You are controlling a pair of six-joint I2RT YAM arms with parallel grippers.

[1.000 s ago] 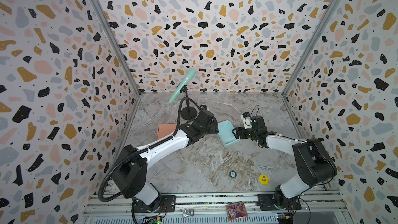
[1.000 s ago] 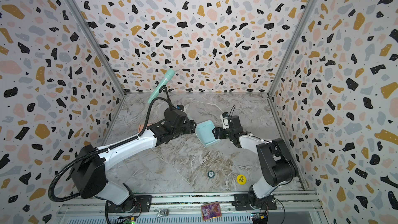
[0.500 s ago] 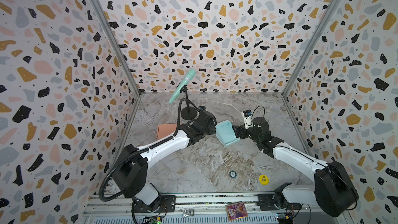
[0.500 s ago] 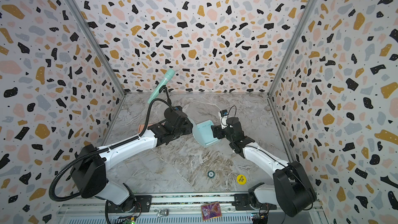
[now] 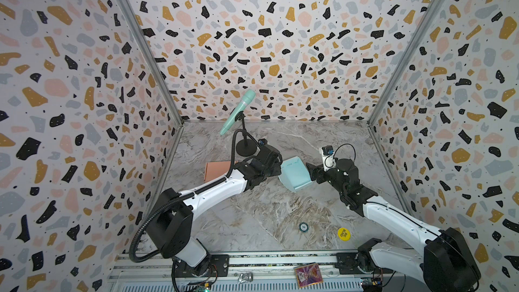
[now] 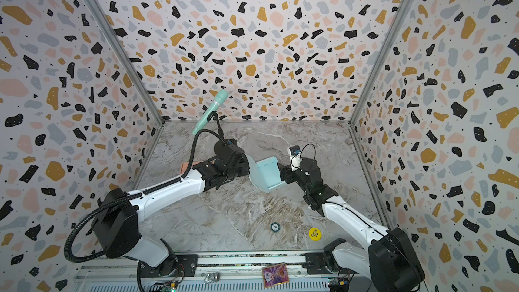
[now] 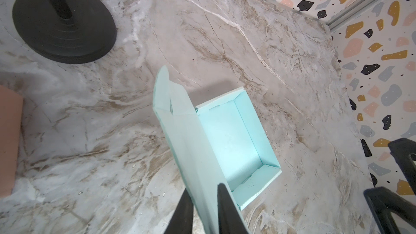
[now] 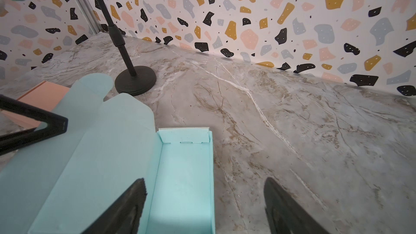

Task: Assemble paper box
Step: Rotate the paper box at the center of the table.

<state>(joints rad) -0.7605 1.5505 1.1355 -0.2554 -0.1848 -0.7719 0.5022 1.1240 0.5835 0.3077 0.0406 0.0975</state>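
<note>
A teal paper box (image 5: 295,175) (image 6: 266,176) sits mid-table with its tray open upward and its lid raised. My left gripper (image 5: 279,168) (image 7: 203,190) is shut on the lid panel (image 7: 191,145), one finger on each face. In the right wrist view the lid (image 8: 90,142) stands up beside the tray (image 8: 184,176), and a left finger (image 8: 33,127) shows against it. My right gripper (image 5: 310,171) (image 8: 204,183) is open at the box's right side. One of its fingers is over the tray, the other over bare table. It holds nothing.
A black microphone stand (image 5: 246,147) with a teal microphone (image 5: 238,110) stands behind the left gripper. A flat orange box (image 5: 217,169) lies left of it. A poker chip (image 5: 304,226) and a yellow disc (image 5: 343,233) lie near the front edge.
My left gripper's jaws have closed onto the lid panel. The box has shifted slightly left. The right arm has lifted its gripper, which stays open at the box.
</note>
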